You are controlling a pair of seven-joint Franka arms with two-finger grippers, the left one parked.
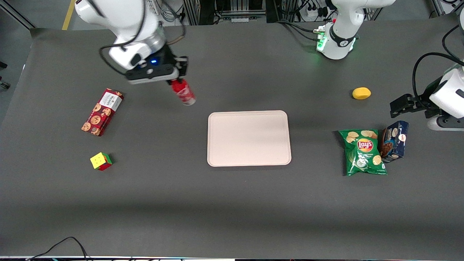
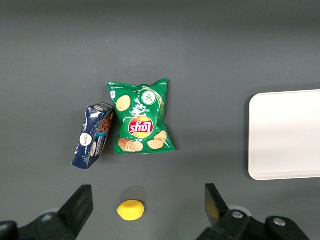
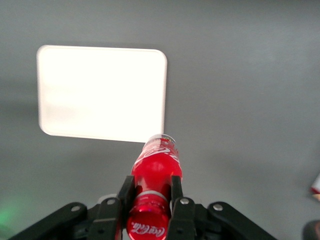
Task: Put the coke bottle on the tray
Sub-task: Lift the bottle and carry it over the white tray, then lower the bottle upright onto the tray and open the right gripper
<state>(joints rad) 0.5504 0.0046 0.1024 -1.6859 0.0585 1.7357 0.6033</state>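
My right gripper [image 1: 176,80] is shut on the coke bottle [image 1: 183,92], a slim red bottle with white script, and holds it tilted above the table. The bottle hangs farther from the front camera than the tray [image 1: 248,138] and toward the working arm's end of it. In the right wrist view the two fingers [image 3: 176,192] clamp the bottle [image 3: 157,172] just under its red cap, base pointing away, near a corner of the pale tray [image 3: 100,92]. The tray is bare; part of it shows in the left wrist view [image 2: 287,135].
A red cookie box [image 1: 102,111] and a colour cube [image 1: 101,161] lie toward the working arm's end. A green Lay's bag [image 1: 363,152], a blue box [image 1: 394,141] and a yellow lemon-like object [image 1: 361,93] lie toward the parked arm's end.
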